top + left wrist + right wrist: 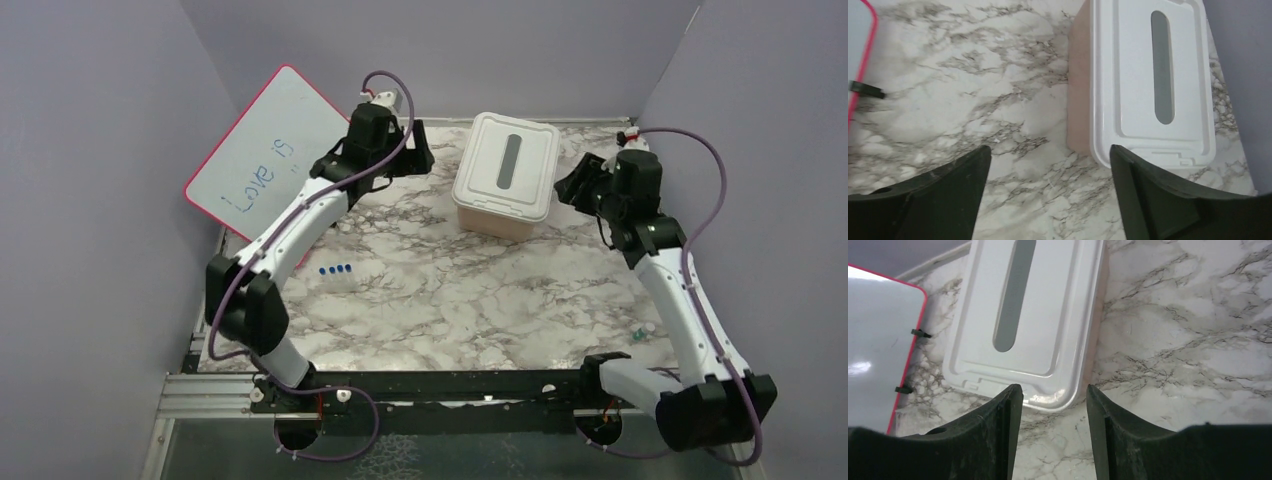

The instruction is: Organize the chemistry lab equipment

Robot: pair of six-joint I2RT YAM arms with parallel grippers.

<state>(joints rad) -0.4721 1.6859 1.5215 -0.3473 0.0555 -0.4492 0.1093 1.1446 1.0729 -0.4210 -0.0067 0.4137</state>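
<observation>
Several tiny blue-capped vials lie in a row on the marble table, left of centre. A small clear piece with a greenish end lies near the right edge. My left gripper hovers open just left of the pink tub, with bare marble between its fingers. My right gripper hovers open at the tub's right side, also holding nothing. The rest of the chemistry lab equipment is out of view.
The pink tub with its white slotted lid stands at the back centre. A pink-rimmed whiteboard leans on the left wall, with black clips on its edge.
</observation>
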